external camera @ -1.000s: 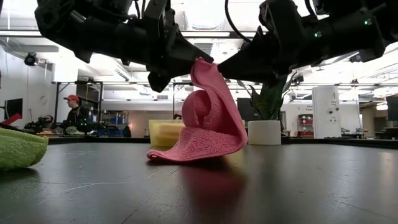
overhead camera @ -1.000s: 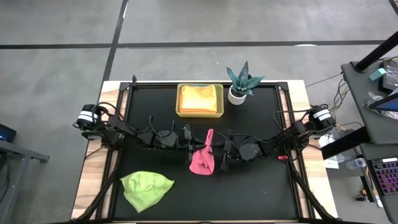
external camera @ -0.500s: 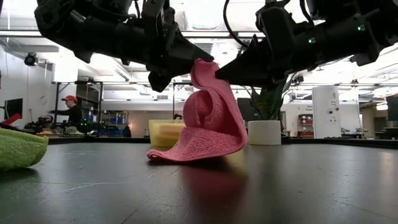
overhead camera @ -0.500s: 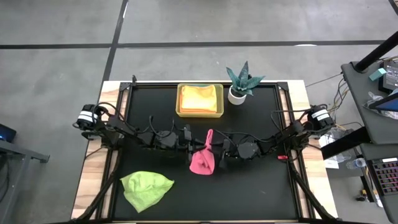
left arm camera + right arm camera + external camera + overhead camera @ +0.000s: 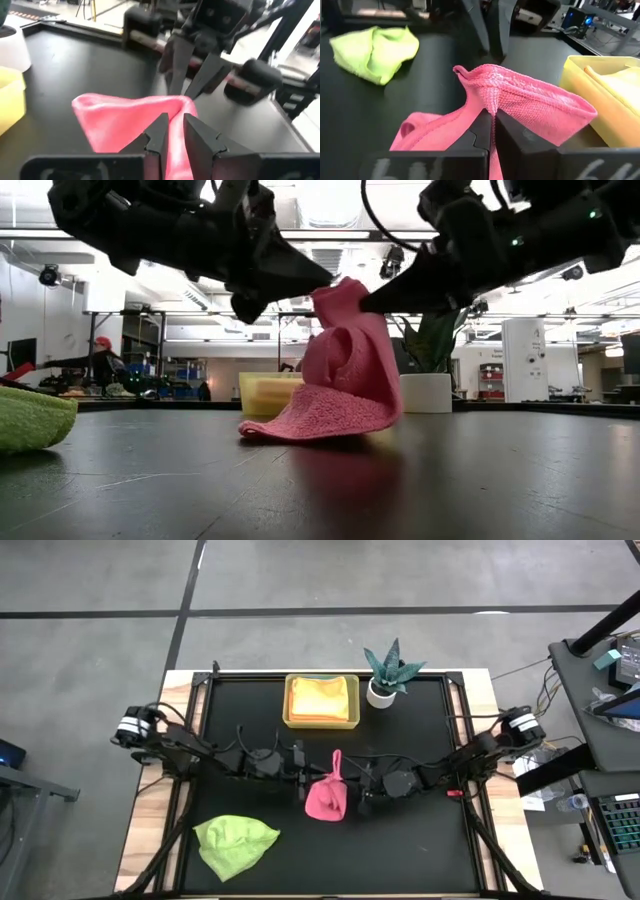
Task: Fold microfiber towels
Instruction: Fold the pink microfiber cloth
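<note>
Pink towel [image 5: 326,797] lies mid-table, its lifted edge running 6 to 12 o'clock, pinched at the 12 o'clock end by right gripper [image 5: 352,780] from 3, left gripper open at 9, both equally near.

Black-topped table [image 5: 420,840] with pale wood edges — on it: yellow tray [image 5: 321,722], potted plant [image 5: 385,680], lime green towel [image 5: 236,843], pink towel [image 5: 324,802] at centre.
</note>
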